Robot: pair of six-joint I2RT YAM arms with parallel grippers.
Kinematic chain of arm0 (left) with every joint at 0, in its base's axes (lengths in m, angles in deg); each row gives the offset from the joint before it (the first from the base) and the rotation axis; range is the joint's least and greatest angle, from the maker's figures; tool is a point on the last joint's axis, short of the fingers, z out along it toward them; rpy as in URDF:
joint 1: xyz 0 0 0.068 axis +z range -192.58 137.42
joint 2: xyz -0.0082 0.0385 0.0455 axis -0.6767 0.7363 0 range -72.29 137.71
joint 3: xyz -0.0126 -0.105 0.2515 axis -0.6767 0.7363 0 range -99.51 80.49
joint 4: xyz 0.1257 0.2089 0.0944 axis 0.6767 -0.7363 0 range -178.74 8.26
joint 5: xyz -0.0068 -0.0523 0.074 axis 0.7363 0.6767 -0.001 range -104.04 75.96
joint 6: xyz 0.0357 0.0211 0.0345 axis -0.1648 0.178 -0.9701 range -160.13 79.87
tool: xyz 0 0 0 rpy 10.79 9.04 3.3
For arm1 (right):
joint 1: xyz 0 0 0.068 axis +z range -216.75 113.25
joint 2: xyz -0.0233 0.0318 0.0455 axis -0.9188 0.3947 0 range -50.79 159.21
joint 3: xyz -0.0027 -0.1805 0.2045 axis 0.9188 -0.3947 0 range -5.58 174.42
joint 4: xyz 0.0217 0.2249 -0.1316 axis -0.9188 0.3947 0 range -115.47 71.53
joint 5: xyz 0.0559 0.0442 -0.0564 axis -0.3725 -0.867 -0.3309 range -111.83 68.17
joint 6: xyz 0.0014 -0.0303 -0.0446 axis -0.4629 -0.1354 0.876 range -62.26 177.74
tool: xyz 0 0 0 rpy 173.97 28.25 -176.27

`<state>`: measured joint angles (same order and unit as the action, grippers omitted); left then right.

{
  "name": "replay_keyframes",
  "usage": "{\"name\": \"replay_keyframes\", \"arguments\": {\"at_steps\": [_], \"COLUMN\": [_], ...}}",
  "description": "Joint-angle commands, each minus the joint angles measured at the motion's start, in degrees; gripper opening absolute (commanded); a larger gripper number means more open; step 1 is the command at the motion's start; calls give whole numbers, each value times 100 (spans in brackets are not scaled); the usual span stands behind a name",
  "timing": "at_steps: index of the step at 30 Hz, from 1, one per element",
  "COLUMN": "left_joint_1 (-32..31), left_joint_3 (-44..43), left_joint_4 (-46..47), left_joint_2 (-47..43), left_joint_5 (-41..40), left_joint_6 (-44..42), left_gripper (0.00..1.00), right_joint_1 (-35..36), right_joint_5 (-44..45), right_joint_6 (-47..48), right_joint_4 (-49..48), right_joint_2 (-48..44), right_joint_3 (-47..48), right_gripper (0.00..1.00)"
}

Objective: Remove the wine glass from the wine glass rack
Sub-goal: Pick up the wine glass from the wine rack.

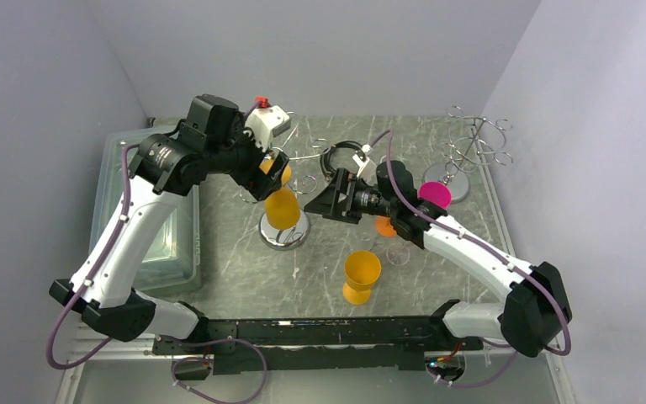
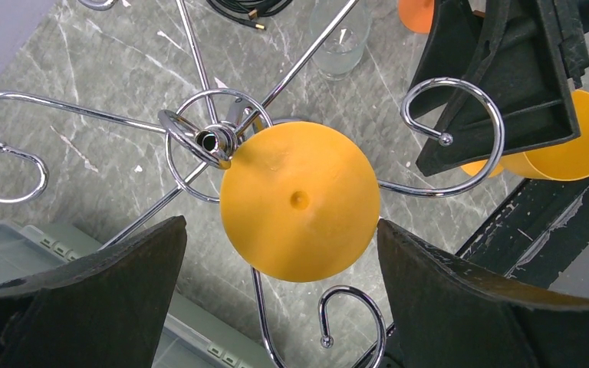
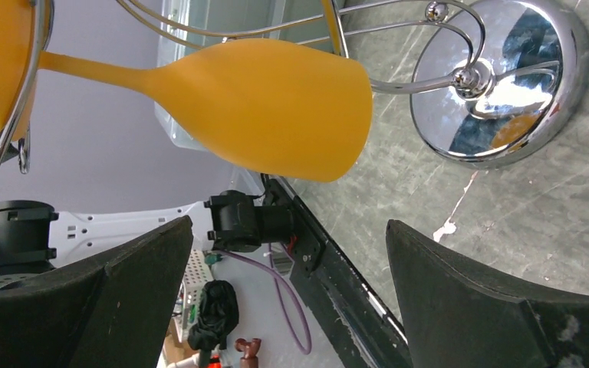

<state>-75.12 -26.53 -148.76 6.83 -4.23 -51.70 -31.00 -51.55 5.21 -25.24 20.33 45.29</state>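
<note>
fingers (image 2: 84, 299) on both sides gape empty; only right wrist shows wine glass (image 3: 276, 107) stem, seemingly hooked.

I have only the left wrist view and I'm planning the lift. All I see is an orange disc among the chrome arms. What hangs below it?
Observer: A whole orange wine glass, bowl down. The right wrist view shows its foot caught in a curled arm of the wine glass rack.
Operator: I see a black shape at my upper right. Is the other arm gripping anything?
Observer: No. The right claw is open and faces the bowl from the side without touching it.
</note>
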Motion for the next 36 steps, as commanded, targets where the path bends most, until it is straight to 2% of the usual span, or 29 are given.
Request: {"name": "replay_keyframes", "arguments": {"at_steps": [1, 14, 25, 29, 34, 36], "left_joint_1": [36, 52, 47, 46, 45, 46], "left_joint_3": [68, 138, 81, 72, 54, 42], "left_joint_4": [213, 260, 258, 269, 278, 280], "left_joint_2": [-63, 79, 234, 236, 204, 186], "left_joint_5": [185, 284, 275, 251, 252, 249], "left_joint_6": [-145, -128, -104, -91, -73, -64], "left_gripper": [99, 99, 94, 89, 77, 74], "right_joint_1": [-6, -6, -6, -6, -9, -6], "right_joint_5": [-76, -92, -109, -73, -28, -6], "right_joint_6": [-349, -569, -513, -455, -420, -403], "right_joint_4": [-507, -691, -644, -583, -529, -501], "right_joint_2": [72, 173, 194, 199, 185, 188], "right_joint_3": [-51, -66, -7, 36, 50, 54], "right_gripper": [99, 99, 99, 99, 99, 99]}}
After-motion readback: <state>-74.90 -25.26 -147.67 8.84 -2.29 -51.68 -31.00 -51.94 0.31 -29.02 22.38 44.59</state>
